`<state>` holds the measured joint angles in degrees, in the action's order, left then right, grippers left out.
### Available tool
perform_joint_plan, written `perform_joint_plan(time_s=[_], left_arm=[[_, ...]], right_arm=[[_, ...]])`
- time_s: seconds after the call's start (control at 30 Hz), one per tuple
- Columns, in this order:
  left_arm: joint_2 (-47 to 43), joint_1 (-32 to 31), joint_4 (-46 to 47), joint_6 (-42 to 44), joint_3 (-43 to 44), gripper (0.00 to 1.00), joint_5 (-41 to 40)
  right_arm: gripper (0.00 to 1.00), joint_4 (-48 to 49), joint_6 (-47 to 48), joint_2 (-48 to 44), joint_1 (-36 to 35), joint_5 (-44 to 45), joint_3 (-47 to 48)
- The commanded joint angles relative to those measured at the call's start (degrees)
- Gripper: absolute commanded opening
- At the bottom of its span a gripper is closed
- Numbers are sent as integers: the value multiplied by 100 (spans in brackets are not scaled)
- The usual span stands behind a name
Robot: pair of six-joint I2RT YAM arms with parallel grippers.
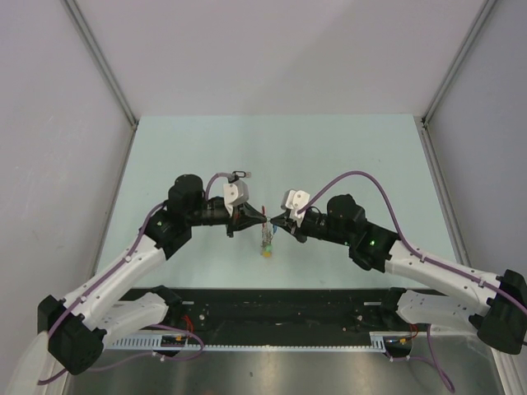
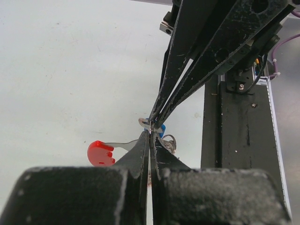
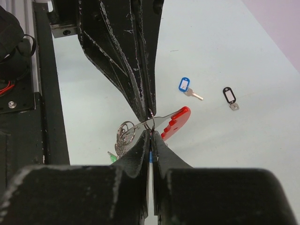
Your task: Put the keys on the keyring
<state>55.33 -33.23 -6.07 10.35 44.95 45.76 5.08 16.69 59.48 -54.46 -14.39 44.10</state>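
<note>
While grey walls [image 1: 49,99] hem the pale-green table [image 1: 346,156], left gripper [image 2: 150,135] clamps the keyring [image 3: 174,123]. Right gripper [image 3: 151,133] seemingly pinches the keyring's thin loop.

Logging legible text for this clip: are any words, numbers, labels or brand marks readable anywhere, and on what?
None readable.
Blue key tag: white insert, nothing legible.
Black key tag: white insert, nothing legible.
Red band of the keyring: no marking visible.

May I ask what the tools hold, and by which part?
Left tool and right tool both pinch the keyring by its thin loop.
</note>
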Motion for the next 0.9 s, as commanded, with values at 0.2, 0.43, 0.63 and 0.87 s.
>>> perform_joint_plan(time_s=[0.2,0.43,0.63,0.87], left_arm=[[-242,1,580,-288,-74,1,-260],[-251,1,580,-279,-83,0,-199],[-233,1,580,-270,-74,0,-155],[-207,1,580,-288,-65,0,-120]], right_arm=[[19,151,-157,-209,-74,138,-156],[25,212,-139,-235,-83,244,-173],[25,344,-69,-227,-83,253,-165],[24,590,-52,-183,-4,121,-165]])
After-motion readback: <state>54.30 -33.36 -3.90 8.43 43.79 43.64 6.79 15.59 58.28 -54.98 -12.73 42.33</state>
